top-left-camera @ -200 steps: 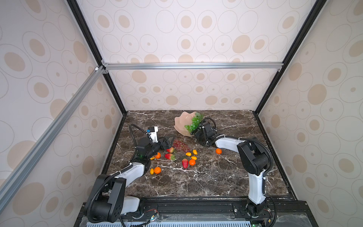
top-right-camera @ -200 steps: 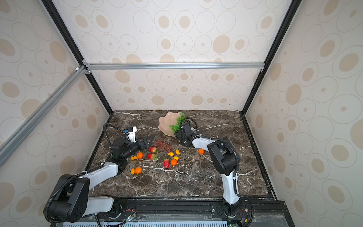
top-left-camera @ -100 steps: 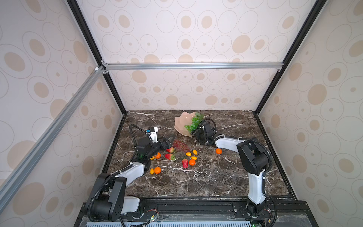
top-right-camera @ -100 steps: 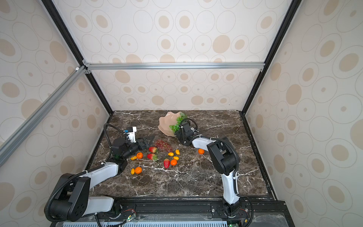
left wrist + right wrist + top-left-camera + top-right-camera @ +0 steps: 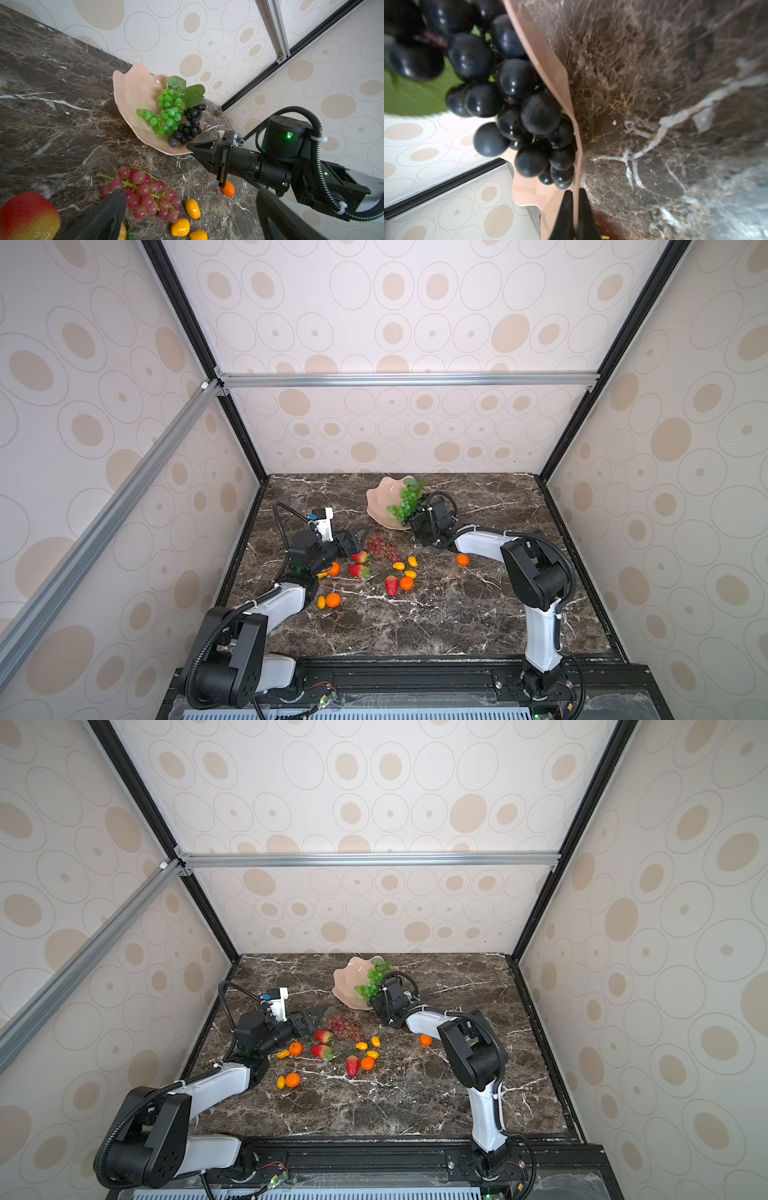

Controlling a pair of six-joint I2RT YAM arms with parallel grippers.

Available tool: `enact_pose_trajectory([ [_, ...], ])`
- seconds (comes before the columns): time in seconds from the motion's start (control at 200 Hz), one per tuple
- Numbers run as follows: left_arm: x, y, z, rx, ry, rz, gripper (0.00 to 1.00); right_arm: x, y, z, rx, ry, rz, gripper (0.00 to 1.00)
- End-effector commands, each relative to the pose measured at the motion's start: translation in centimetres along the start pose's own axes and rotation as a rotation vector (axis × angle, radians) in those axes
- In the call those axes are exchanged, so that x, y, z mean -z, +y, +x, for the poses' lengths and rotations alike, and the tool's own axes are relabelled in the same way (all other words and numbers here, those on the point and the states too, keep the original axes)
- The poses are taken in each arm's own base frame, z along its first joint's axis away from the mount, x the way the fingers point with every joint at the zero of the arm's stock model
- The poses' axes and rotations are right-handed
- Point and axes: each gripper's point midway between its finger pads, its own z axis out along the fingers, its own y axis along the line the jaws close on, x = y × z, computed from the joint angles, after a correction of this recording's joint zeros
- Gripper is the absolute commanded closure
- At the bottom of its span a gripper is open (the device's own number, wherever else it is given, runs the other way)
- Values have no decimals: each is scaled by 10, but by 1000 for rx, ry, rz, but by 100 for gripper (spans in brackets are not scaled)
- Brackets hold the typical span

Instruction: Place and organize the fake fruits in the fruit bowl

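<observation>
The pale pink fruit bowl [image 5: 382,497] [image 5: 349,975] [image 5: 133,91] sits at the back middle and looks tilted. A green grape bunch [image 5: 405,499] [image 5: 166,114] and a black grape bunch [image 5: 191,124] [image 5: 512,99] lie in it. My right gripper [image 5: 410,519] [image 5: 376,1000] [image 5: 576,192] is shut on the bowl's near rim [image 5: 550,68]. The left gripper [image 5: 357,536] [image 5: 316,1017] [image 5: 190,195] stands open and empty, well above the table, beside the red grape bunch [image 5: 380,547] [image 5: 145,193]. Strawberries [image 5: 359,571], tangerines [image 5: 406,583] and yellow ovals [image 5: 398,566] lie loose on the table.
The dark marble table [image 5: 457,614] is walled at the back and on both sides. One tangerine [image 5: 462,559] [image 5: 228,189] lies beside the right forearm. Another tangerine [image 5: 332,600] with an oval [image 5: 321,601] lies near the left arm.
The right gripper's jaws have closed onto the bowl's rim. Both arms have barely moved, and the left gripper stays open.
</observation>
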Motion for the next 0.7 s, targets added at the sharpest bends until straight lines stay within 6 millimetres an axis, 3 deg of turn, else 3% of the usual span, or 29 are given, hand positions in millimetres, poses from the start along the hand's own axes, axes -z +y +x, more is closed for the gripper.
enact_pose_trajectory([
  [0.0,-1,-10,-15,-6,-34,41,2,6,5,1,-28,-3,-14,97],
  [0.28,-6,-12,-14,2,-10,52,2,26,7,-13,-29,22,1,100],
  [0.695,-20,-63,2,-189,79,99,2,63,-8,-52,153,278,88,100],
])
